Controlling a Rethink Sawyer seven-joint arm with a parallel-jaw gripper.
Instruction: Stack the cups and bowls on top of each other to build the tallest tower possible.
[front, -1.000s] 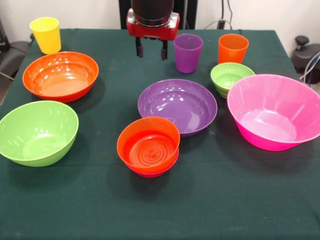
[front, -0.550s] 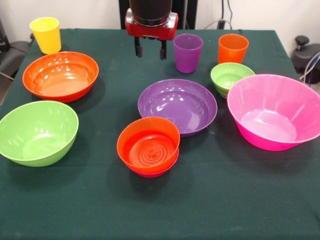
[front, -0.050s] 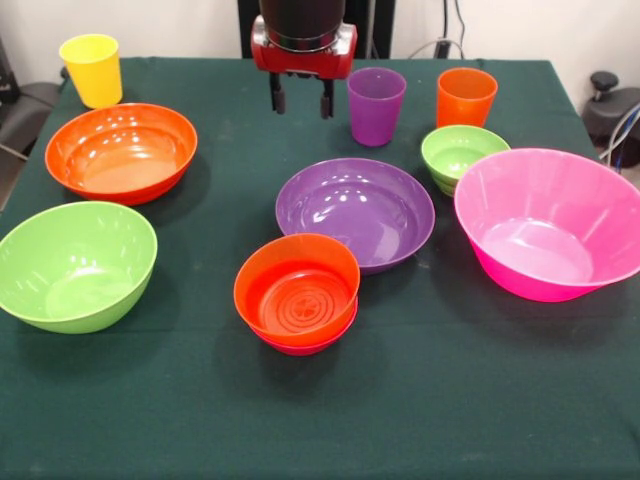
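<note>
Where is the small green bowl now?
In the front view, the small green bowl stands right of centre, just below the orange cup and close against the pink bowl, with the purple bowl to its left.

Glossy smooth plastic bowls and cups on matt green cloth.

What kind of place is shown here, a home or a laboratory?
Probably a robot laboratory: a red and black gripper hangs open over a green-clothed table set with plastic bowls, with cables along the wall behind.
</note>
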